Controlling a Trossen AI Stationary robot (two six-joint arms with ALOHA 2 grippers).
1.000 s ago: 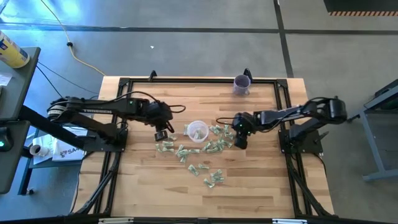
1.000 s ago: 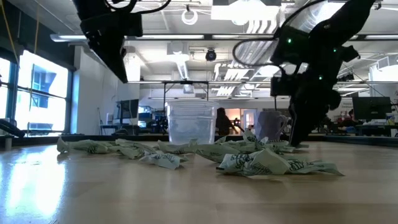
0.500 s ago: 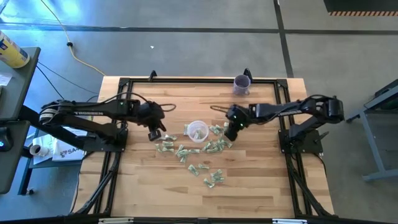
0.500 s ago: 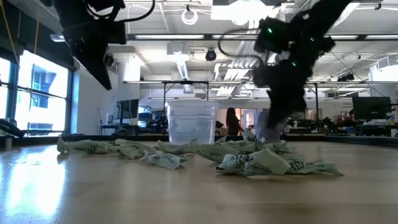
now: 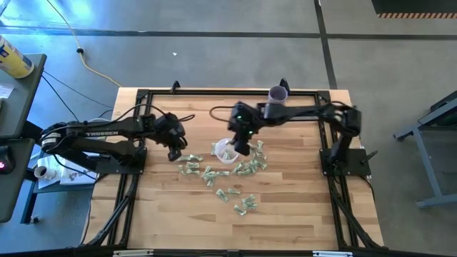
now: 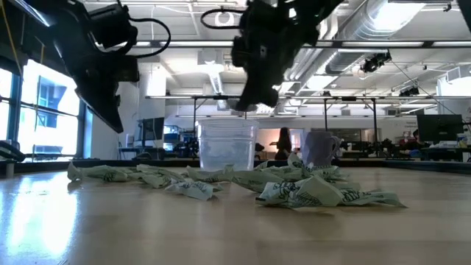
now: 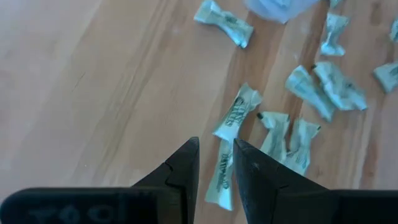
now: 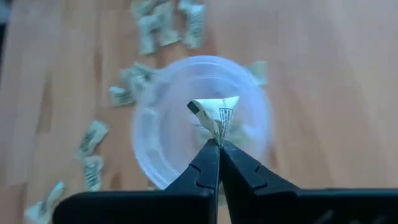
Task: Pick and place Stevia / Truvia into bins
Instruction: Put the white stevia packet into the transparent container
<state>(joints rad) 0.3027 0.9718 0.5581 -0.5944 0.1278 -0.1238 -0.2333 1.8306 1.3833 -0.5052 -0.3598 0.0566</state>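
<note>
Right now the right claw point(image 8: 219, 144) hangs directly above the round plastic cup point(image 8: 163, 124), its fingers pressed together on one green-and-white sweetener packet point(image 8: 216, 112); the pinched packet sticks out past the fingertips over the cup's open mouth. From overhead, that claw point(image 5: 240, 145) sits at the cup's point(image 5: 226, 151) far-right rim, the arm reaching in from the right side of the wooden worktop point(image 5: 171, 207).

Loose packets point(image 5: 237, 187) lie scattered on the worktop around the near side of the cup and trail toward the front edge, some crumpled. At table height they form a low heap point(image 6: 309, 190) in front of the cup point(image 6: 225, 145).

The left claw point(image 7: 216, 163) hovers above the worktop to the left of the cup, over the left end of the scatter. Its fingers point(image 7: 186, 168) are partly spread with nothing between them, and a couple of packets point(image 7: 236, 113) lie below just beyond the tips.

A purple mug point(image 5: 278, 96) stands apart at the far edge of the worktop.
</note>
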